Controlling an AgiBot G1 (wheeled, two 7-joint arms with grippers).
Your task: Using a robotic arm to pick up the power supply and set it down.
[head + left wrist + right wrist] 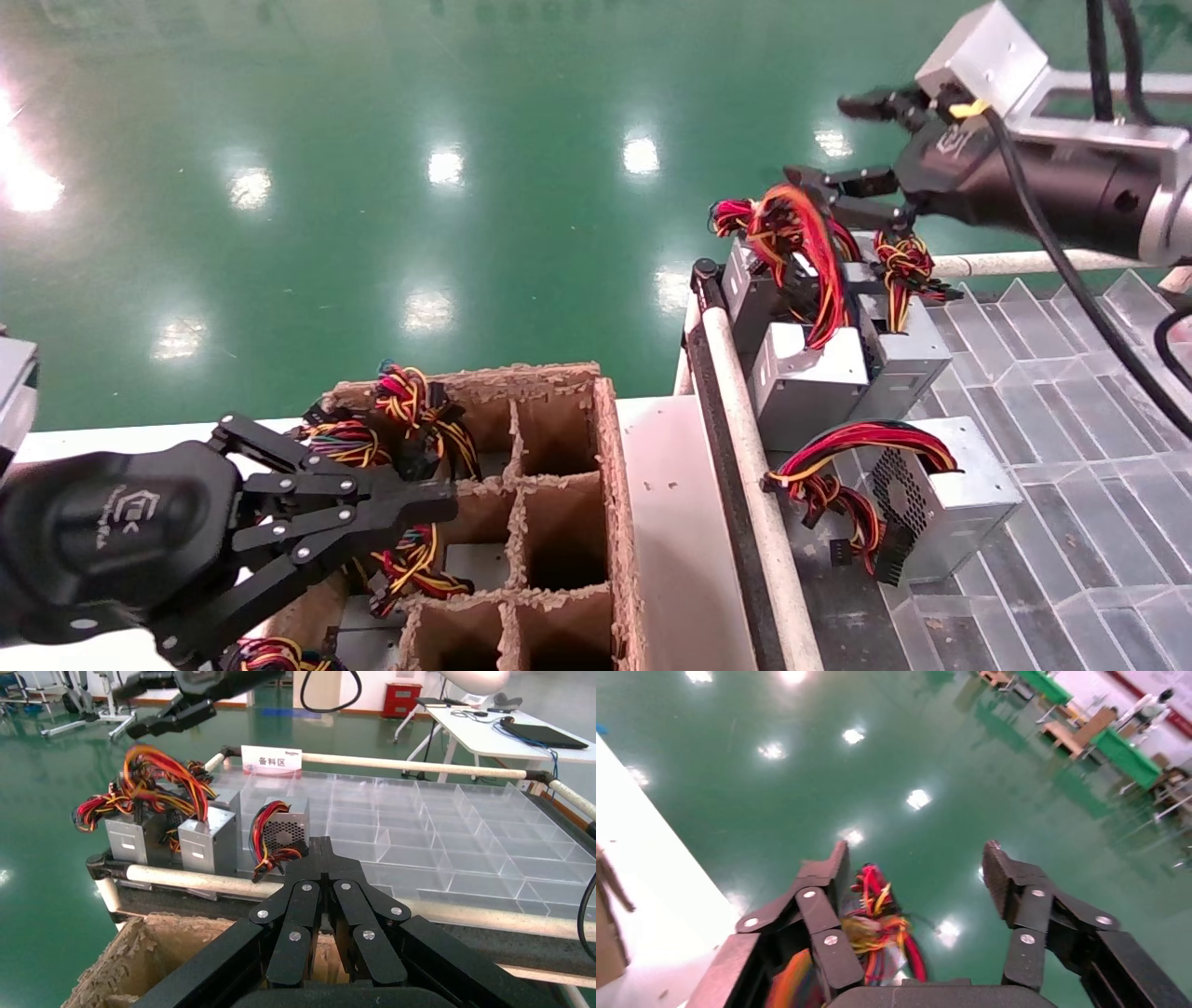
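The power supply [808, 377] is silver-grey metal, and its wires [808, 228] are red, yellow, orange and black. The right gripper [843, 140] is black with a white logo, and so is the left gripper [438, 503]. The cardboard box [610, 485] is brown. The floor [372, 186] is glossy green.

We lose the left gripper's [438, 508] black body past the head view's lower-left edge; its closed fingers cover part of the cardboard box [615, 522], whose near cells are cropped; wire bundles [801, 233] hide the far power supply's [750, 289] top; the right arm [1071, 182] runs off-frame.
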